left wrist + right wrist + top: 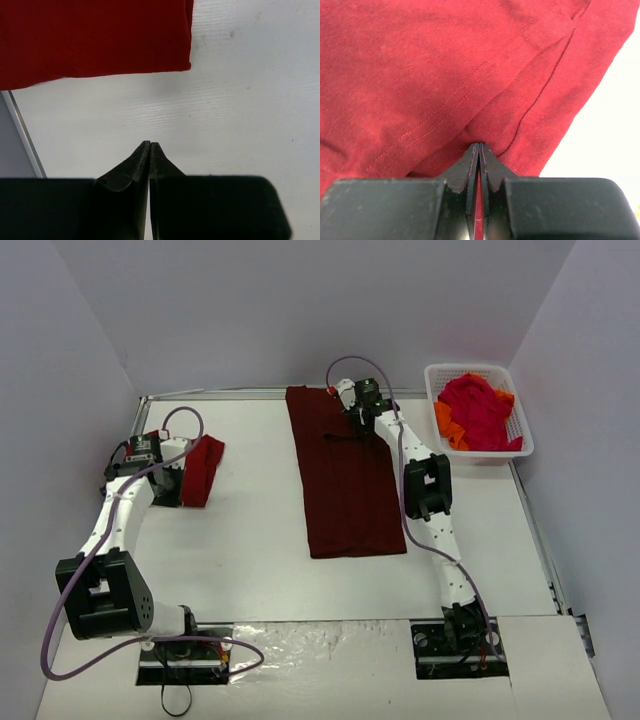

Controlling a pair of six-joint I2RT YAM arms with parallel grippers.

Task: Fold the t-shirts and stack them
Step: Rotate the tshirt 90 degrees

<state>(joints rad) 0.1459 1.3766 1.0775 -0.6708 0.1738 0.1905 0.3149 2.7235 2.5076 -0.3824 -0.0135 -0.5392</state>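
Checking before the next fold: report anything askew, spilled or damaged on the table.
Nothing is spilled or damaged. The maroon t-shirt lies as a long strip, slightly slanted against the edges of the table, with its far end pinched in the right fingers. Unfolded shirts are heaped in the basket.

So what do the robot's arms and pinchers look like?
The left arm and the right arm are slim white tubes linked by chunky black joints. A thin lilac cable loops along each one. The left gripper and the right gripper each have two black fingers that narrow to pointed tips, set on blocky black bases.
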